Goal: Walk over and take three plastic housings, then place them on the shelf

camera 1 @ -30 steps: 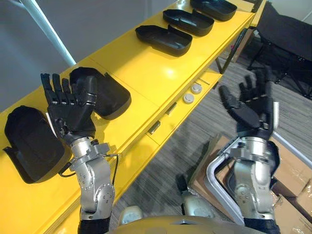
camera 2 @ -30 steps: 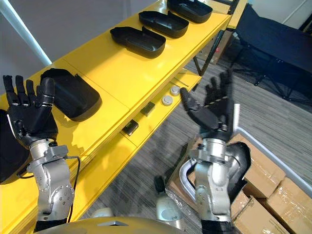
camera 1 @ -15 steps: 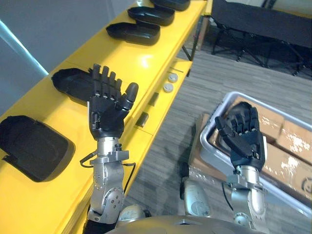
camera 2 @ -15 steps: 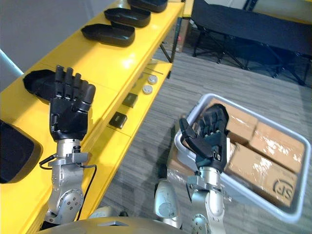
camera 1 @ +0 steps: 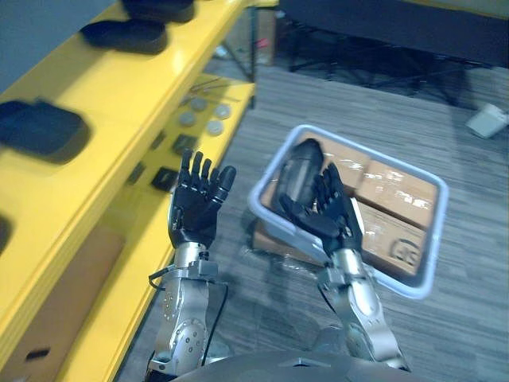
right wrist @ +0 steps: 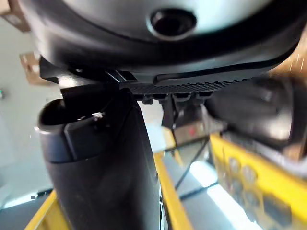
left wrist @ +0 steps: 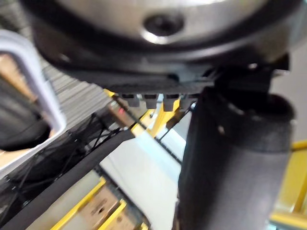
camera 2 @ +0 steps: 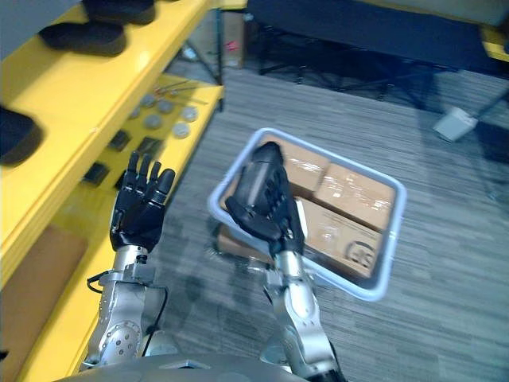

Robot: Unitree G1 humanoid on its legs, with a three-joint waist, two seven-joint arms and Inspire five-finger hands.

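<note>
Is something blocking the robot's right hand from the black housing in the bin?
Nothing visible does. The housing lies uncovered on top of the boxes in the bin. The open right hand is raised right beside it, above the bin's near rim.

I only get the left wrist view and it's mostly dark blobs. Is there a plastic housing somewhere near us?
Observer: Yes, one black plastic housing lies in a white bin on the floor, together with cardboard boxes.
Operator: Is a robot hand holding it?
Observer: It doesn't look gripped. The right robot hand hangs open in front of it, fingers straight.
Operator: Are there any on the shelf?
Observer: Yes, other black housings lie on top of the yellow shelf, on the robot's left.
</note>
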